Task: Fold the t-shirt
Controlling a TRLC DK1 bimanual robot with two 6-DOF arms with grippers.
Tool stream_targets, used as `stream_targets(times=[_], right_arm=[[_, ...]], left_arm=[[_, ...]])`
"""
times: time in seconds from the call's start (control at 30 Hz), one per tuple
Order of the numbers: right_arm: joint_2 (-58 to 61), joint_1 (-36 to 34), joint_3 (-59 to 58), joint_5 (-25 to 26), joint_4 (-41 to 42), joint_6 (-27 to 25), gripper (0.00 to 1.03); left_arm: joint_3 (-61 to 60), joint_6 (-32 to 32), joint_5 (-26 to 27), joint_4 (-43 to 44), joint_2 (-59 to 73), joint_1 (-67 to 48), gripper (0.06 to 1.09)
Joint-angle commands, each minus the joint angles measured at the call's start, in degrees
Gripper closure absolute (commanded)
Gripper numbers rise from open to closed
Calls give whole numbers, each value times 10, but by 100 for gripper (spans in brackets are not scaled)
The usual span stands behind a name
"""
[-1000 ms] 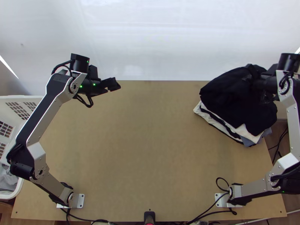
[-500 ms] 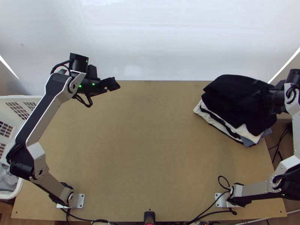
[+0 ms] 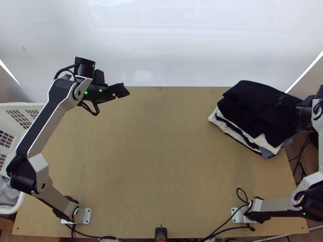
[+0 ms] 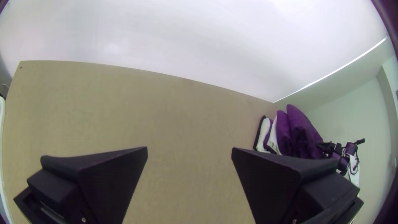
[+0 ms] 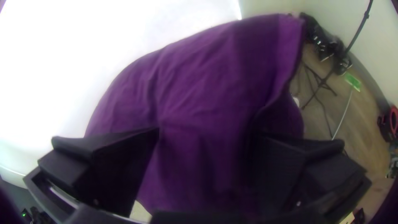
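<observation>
Black shirt point(image 3: 256, 109) apparently beneath right gripper point(image 3: 294, 113).

No lettering, label, brand or number can be read. No sign can be made out either.
</observation>
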Motion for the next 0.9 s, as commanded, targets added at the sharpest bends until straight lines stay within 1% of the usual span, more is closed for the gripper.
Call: stream_targets(times=[0.0, 0.13, 0.23, 0.3, 0.4, 0.5, 0.57, 0.63, 0.7, 0.77, 0.83, 0.87], right_arm=[[-37, -36, -11, 28, 5, -32, 4], [-58, -62, -8, 68, 6, -72, 4], [-78, -72, 4, 112, 7, -106, 4], [-98, -72, 10, 137, 30, -127, 4], [-132, -51, 1, 151, 127, -146, 4], [-136, 4, -18, 176, 233, -170, 4], [-134, 42, -46, 182, 319, -186, 4], [-130, 79, -89, 191, 410, -213, 4], [-126, 107, -135, 192, 476, -227, 4], [-111, 120, -206, 192, 580, -240, 4], [-92, 120, -275, 192, 664, -247, 4], [-81, 116, -302, 192, 692, -247, 4]], left_arm=[[-1, 1, 0, -2, -5, 2, 10], [-3, 1, 0, -2, -9, 3, 10], [-3, 1, 0, -2, -11, 3, 10], [-1, 1, 0, -2, -12, 3, 10], [-1, 1, 0, -2, -12, 5, 10], [2, -1, 0, -1, -12, 6, 10], [3, -3, 0, -1, -12, 6, 10], [4, -4, 0, -1, -12, 6, 10], [7, -4, 0, -1, -13, 6, 10], [12, -5, 0, -2, -14, 7, 10], [16, -6, 0, -5, -15, 9, 10], [18, -6, 0, -8, -16, 11, 10]])
